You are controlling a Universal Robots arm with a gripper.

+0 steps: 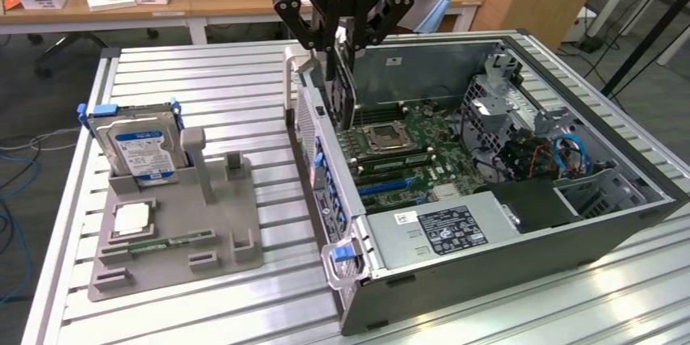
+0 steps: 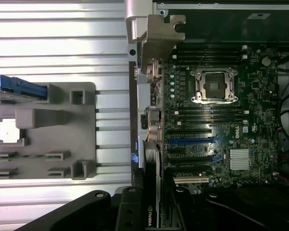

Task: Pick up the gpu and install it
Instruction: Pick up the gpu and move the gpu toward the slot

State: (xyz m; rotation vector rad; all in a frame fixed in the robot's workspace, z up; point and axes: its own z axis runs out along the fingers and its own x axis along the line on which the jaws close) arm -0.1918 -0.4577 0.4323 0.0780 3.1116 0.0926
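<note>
Exterior view first: the black gripper (image 1: 347, 42) hangs above the open computer case, its fingers clamped on the gpu (image 1: 345, 86), a thin, dark, flat rectangular card held on edge. The card sits just inside the case's rear wall, above the green motherboard (image 1: 421, 151) and clear of its slots. From the wrist camera, the gripper (image 2: 153, 202) shows its two dark fingers (image 2: 130, 211) pressed on either side of the gpu (image 2: 151, 166), which is seen edge-on. The card's silver metal shows between the fingers.

The square processor socket (image 1: 383, 136) lies near the card on the board. The grey metal case (image 1: 485, 264) rests on a slatted aluminium table (image 1: 216, 78). Well apart, towards the exterior view's left, a grey plastic fixture tray (image 1: 216, 224) holds an upright silver hard drive with a blue-white label (image 1: 140, 147).
</note>
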